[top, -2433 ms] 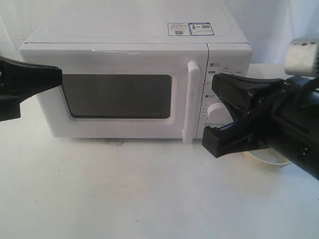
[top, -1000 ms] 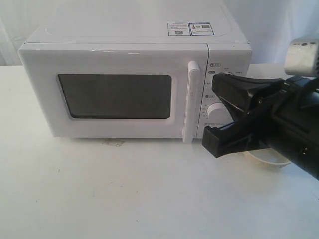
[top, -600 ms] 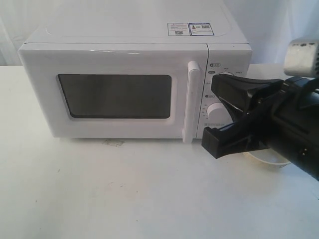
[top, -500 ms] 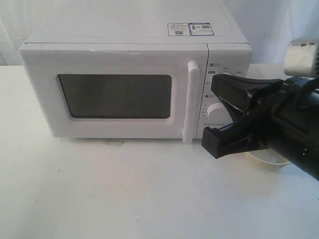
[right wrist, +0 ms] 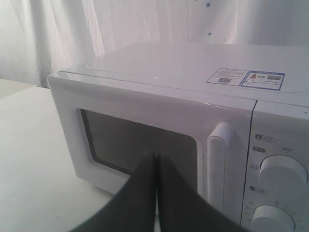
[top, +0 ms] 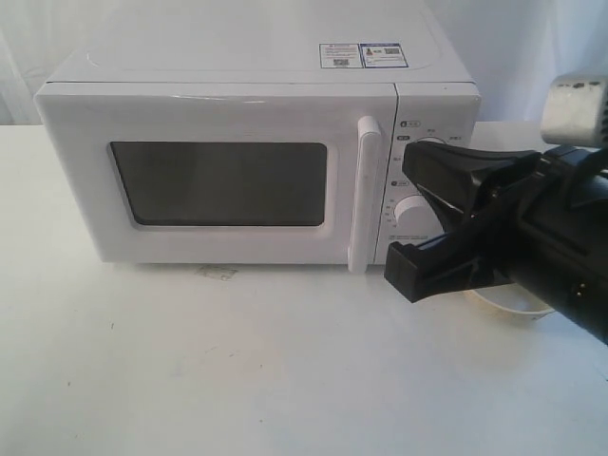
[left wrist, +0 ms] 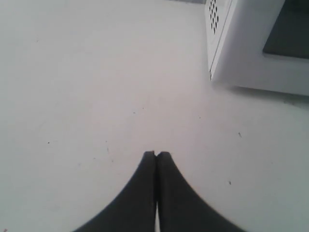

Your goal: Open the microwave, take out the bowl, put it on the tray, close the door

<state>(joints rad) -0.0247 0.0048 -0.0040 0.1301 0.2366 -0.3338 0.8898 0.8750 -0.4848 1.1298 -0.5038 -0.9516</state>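
Note:
The white microwave [top: 256,85] stands at the back of the table with its door [top: 223,183] closed. The tall white handle [top: 364,195] is free. Through the dark window nothing can be made out, so the bowl is hidden. My right gripper [right wrist: 156,155] is shut and empty, held in front of the door near the handle [right wrist: 217,164]. Its black arm [top: 541,228] fills the right side of the exterior view. My left gripper [left wrist: 156,153] is shut and empty over bare tabletop, off the microwave's corner [left wrist: 215,72].
Two round knobs [right wrist: 282,169] sit on the panel right of the handle. A white curved rim [top: 508,306] peeks out below my right arm; I cannot tell whether it is the tray. White table [top: 237,361] spreads in front of the microwave.
The left gripper, at the exterior view's left edge in the earliest frame, has withdrawn out of that view. The right arm and the microwave have stayed put.

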